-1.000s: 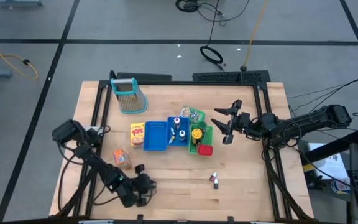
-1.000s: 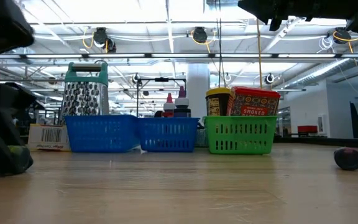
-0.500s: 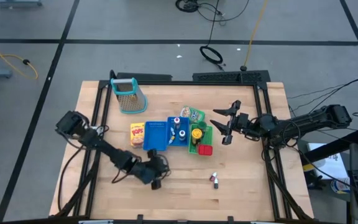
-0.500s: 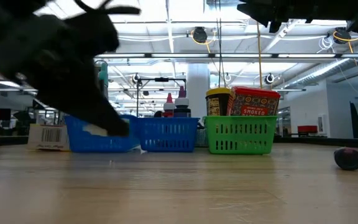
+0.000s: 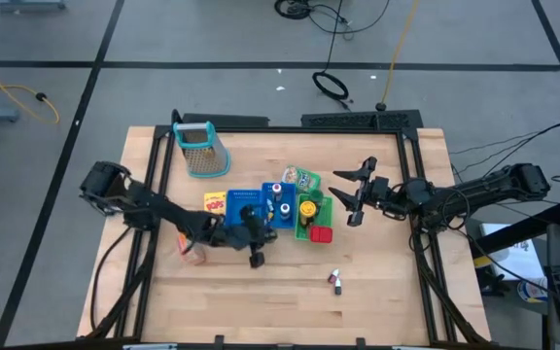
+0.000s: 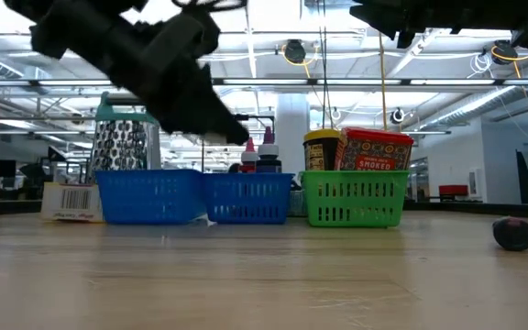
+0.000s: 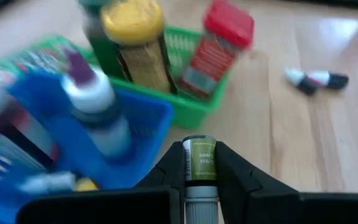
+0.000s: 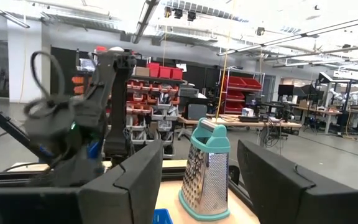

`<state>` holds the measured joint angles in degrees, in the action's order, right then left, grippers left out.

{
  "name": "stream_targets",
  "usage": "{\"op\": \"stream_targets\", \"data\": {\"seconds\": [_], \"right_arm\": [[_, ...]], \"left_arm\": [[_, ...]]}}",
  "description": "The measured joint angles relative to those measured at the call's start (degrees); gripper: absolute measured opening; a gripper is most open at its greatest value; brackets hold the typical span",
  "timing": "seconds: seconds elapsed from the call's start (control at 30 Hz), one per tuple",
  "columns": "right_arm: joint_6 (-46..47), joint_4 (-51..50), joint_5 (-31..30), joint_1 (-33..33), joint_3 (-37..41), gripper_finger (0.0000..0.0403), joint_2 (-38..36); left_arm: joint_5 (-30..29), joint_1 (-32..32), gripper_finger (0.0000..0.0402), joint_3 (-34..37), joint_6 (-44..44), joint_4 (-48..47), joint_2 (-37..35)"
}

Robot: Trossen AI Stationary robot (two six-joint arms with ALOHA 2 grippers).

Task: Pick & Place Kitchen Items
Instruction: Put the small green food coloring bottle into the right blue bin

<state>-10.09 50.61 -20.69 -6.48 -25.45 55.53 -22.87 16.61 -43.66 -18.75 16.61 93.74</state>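
Wooden table [image 5: 377, 292]: trays [image 5: 244, 211], grater [image 5: 200, 148], groceries [image 5: 215, 208].

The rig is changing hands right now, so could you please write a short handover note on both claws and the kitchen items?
Left claw: shut on a small green-labelled bottle, held above the blue tray.
Right claw: open, empty, waiting right of the green tray.
Done: two small bottles in the blue tray; yellow-lidded jar and red block in the green tray.
Left: yellow box, orange packet, green pouch and two tiny bottles lie loose on the table.
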Motion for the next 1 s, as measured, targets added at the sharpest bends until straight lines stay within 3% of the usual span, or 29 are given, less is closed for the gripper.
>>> {"op": "stream_targets", "data": {"seconds": [0.37, 0.57, 1.0], "right_arm": [[0.0, 0.08, 0.0, 0.0, 0.0, 0.0201, 0.0], [0.0, 0.08, 0.0, 0.02, 0.0, 0.0201, 0.0], [0.0, 0.08, 0.0, 0.0, 0.0, 0.0201, 0.0]], "left_arm": [[-0.99, -11.03, 0.0046, 0.02, 4.55, -1.53, -2.04], [2.45, -15.19, 0.0046, 0.02, 5.12, -1.51, -2.02], [7.53, -16.97, 0.0073, 0.07, 6.43, 0.15, -1.49]]}}
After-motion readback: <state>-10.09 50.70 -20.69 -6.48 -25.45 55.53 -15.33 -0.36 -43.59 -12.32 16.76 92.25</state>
